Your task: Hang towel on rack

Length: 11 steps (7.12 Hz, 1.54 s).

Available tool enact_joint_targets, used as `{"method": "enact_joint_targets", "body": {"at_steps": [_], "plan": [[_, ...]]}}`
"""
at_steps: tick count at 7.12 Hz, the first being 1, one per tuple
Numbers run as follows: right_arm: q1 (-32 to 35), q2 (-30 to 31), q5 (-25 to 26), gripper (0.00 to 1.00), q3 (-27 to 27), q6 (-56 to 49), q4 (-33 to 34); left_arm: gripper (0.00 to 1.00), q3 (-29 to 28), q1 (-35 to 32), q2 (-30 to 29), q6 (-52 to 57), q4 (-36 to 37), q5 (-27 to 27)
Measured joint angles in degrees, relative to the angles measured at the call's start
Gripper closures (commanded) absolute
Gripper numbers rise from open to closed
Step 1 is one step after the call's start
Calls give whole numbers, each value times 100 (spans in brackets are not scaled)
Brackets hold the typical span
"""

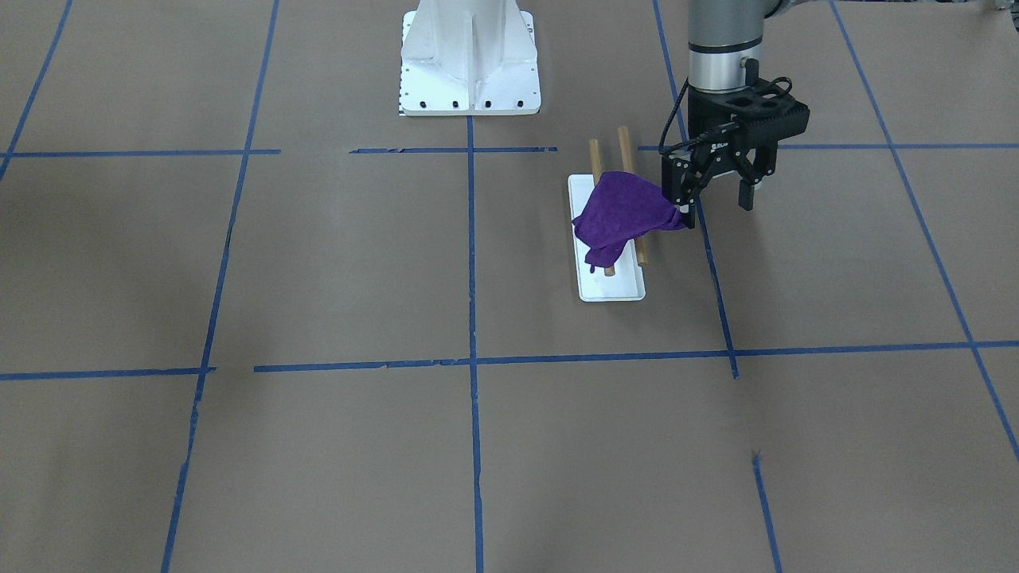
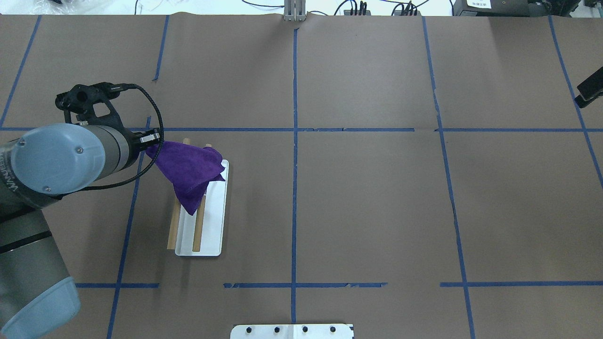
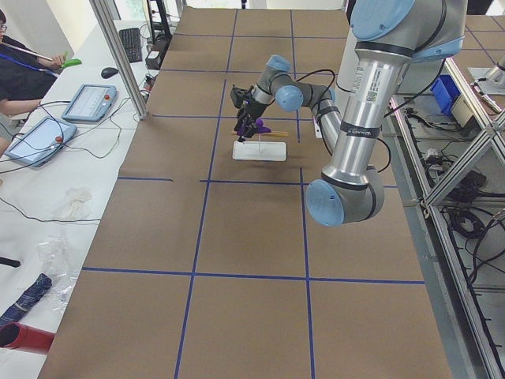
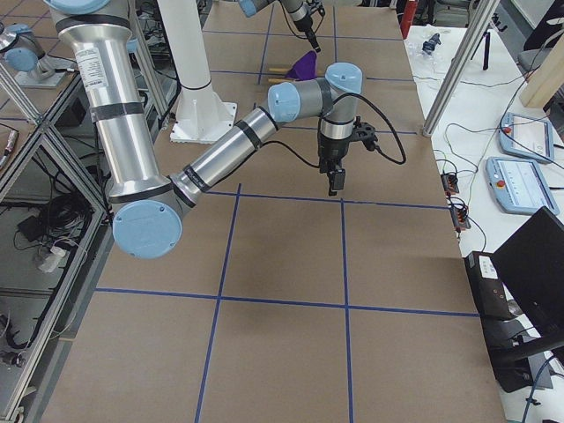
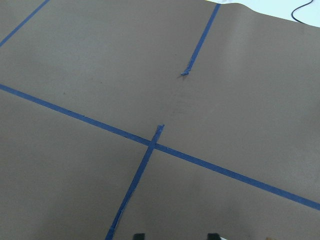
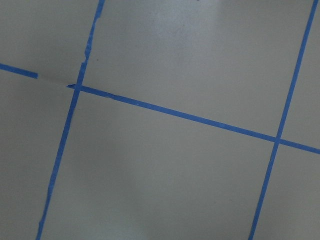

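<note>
The purple towel (image 1: pixel 621 215) lies draped over the two wooden rods (image 1: pixel 626 147) of the rack, which stands on a white tray base (image 1: pixel 613 288). One towel corner stretches out to the near fingertip (image 2: pixel 151 138) of my left gripper (image 1: pixel 716 205). That gripper hovers just beside the rack with its jaws apart. In the left wrist view its fingertips (image 5: pixel 139 235) stand apart over bare paper with nothing between them. My right gripper (image 4: pixel 335 176) hangs over the table far from the rack; I cannot tell whether it is open or shut.
Brown paper with blue tape lines (image 1: pixel 471 362) covers the table. The robot's white base plate (image 1: pixel 470 79) stands behind the rack. A piece of the right arm's black gripper (image 2: pixel 589 89) shows at the overhead view's right edge. Operators' desks with tablets (image 3: pixel 87 103) line the far side.
</note>
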<state>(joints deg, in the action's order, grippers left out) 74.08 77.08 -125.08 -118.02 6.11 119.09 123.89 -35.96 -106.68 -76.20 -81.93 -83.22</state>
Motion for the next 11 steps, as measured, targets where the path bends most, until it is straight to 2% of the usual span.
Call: {"method": "enact_joint_targets", "body": {"at_steps": [2,3,5,7,9,10,11], "plan": [[28,8,1,0,11,31,0,0,-14,-338,5,572,-21,-221],[48,14,-1,0,10,30,2,0,-28,-620,6,1008,-38,-529],[140,74,-9,0,18,-26,8,0,-168,-1619,27,2462,-44,-1585],[424,237,-56,0,212,-543,3,0,-680,-2833,81,4178,-10,-2755],[1075,430,-538,0,883,-1495,-115,0,-1279,-3865,340,5785,46,-3577],[1411,616,-807,0,1374,-1909,-510,0,-1614,-4299,519,6515,44,-3953],[1706,872,-998,0,1893,-2130,-1173,0,-1911,-4588,739,7076,18,-4194]]}}
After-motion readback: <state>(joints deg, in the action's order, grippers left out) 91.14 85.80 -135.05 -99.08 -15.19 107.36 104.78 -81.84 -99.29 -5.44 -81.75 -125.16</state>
